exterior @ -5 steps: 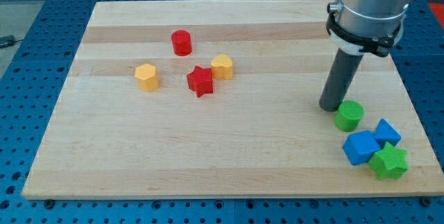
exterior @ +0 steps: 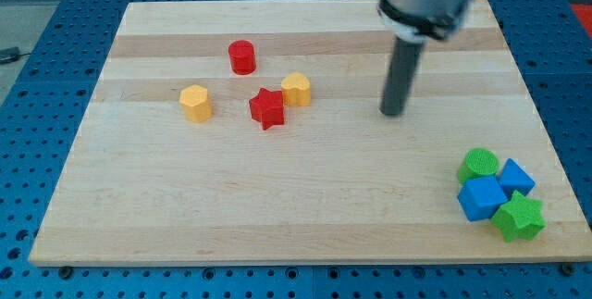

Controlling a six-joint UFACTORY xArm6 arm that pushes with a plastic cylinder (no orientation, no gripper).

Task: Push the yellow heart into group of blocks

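Note:
The yellow heart point(exterior: 296, 88) lies left of the board's centre, touching the red star point(exterior: 266, 107) at its lower left. A red cylinder point(exterior: 241, 56) stands above them and a yellow hexagon point(exterior: 195, 103) lies to their left. My tip point(exterior: 392, 112) rests on the wooden board point(exterior: 277, 197), about a hundred pixels to the right of the yellow heart and touching no block. The rod rises from it to the arm's grey body at the view's top.
At the view's lower right a green cylinder point(exterior: 479, 165), a blue cube point(exterior: 480, 197), a second blue block point(exterior: 515, 177) and a green star point(exterior: 518, 218) sit packed together near the board's right edge.
My tip has moved left and up, away from the green cylinder and toward the yellow heart. The green cylinder now sits lower and further right, against the blue blocks.

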